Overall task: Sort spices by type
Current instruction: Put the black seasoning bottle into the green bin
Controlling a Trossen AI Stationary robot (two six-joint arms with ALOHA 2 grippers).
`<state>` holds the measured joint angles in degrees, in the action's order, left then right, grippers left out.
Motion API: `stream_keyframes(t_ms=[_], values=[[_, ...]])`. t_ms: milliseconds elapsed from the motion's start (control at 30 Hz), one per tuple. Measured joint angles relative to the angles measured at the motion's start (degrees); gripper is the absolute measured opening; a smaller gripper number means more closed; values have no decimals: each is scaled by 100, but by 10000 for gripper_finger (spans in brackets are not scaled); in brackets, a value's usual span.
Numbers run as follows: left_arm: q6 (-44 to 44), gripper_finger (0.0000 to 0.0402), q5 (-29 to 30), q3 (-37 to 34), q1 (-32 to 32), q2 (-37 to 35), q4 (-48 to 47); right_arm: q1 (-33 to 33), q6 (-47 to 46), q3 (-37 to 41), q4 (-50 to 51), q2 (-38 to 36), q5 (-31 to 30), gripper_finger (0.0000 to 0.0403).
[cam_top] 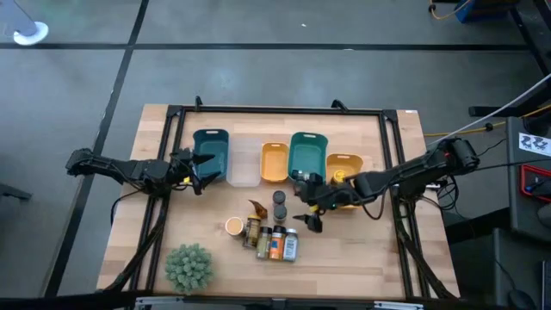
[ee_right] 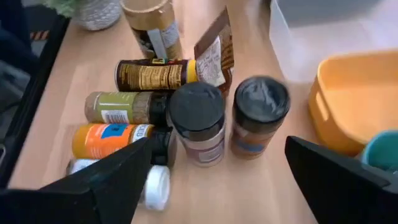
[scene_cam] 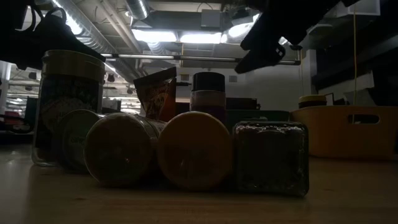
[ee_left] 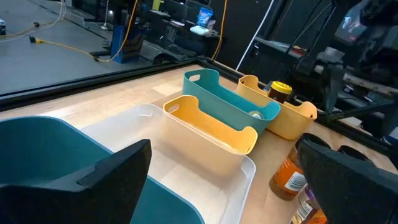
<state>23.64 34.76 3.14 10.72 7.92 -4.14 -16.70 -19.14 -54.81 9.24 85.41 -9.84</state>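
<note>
Nearest the low camera, three spice jars [scene_cam: 194, 157] lay on their sides on the tabletop [cam_top: 362, 250], bases toward the lens, with a taller upright jar [scene_cam: 67, 106] to their left and a brown-orange packet [scene_cam: 155, 92] and a dark-lidded jar [scene_cam: 208, 93] standing behind. From above, the left gripper [cam_top: 200, 175] hovered at the left of the tray row, over the near end of the teal tray [cam_top: 211, 155] beside the clear tray [cam_top: 243, 164]; its wrist view showed its fingers [ee_left: 118, 177] spread wide apart, grasping nothing. Next along the row came an orange tray [cam_top: 274, 162], a second teal tray [cam_top: 308, 153] and another orange tray [cam_top: 346, 164], which held a yellow-lidded jar [ee_left: 280, 92]. In front of the trays sat the cluster of spices [cam_top: 267, 234], with a green bushy plant [cam_top: 188, 267] well to its left near the front edge. Just right of the cluster, the right gripper [cam_top: 308, 211] hung above the tabletop, fingers [ee_right: 118, 180] parted wide and empty, touching none of the jars. Its wrist view looked down on two upright dark-lidded jars [ee_right: 198, 121] between the spread fingers, with the lying jars and an orange-labelled bottle [ee_right: 112, 138] beyond them.
</note>
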Motion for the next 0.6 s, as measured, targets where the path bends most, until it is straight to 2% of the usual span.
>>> stream_keyframes(t_ms=[200,367,500,600], values=[[-178,389,0,0,0,0,0,-371,-1990,0,-408,296,-624,367],[180,389,0,0,0,0,2,-617,-3526,0,-479,297,-1254,367],[246,389,0,0,0,0,2,-797,-3761,0,-461,295,-1095,367],[507,389,0,0,4,0,2,-906,-3433,0,-330,296,-1048,367]])
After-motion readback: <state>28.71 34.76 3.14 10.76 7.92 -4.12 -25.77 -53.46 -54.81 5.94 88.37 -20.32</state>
